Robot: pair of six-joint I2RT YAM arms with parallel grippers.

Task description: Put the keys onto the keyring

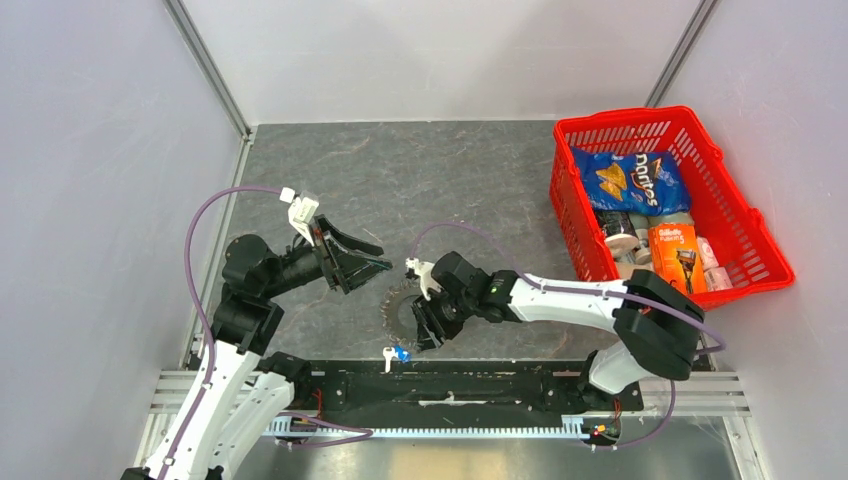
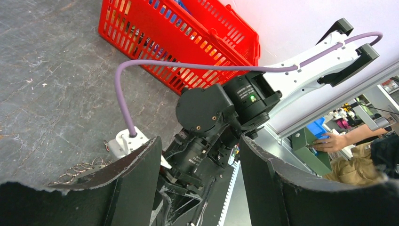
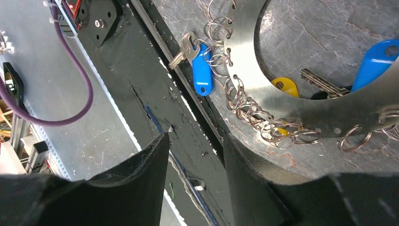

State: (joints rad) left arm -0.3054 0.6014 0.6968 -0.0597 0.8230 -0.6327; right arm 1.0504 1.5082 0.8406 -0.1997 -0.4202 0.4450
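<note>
Keyring [image 3: 249, 89]: flat brushed-steel ring, rim lined with small split rings [image 3: 244, 110], flat on the desk [image 1: 450, 180] near its front edge. Blue-tagged key [image 3: 201, 70] lies at the outer rim. Yellow tag [image 3: 285, 86], silver key [image 3: 324, 84] and second blue tag [image 3: 376, 59] show in the hole. Right gripper [image 1: 425, 330] is over the ring's near side, jaws apart, empty. Left gripper [image 1: 385, 258] is near, to the left, jaws also spread, empty.

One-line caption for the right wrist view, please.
Right tool open above the keyring, a blue-tagged key at its outer rim, a yellow tag and a blue tag inside its hole.
</note>
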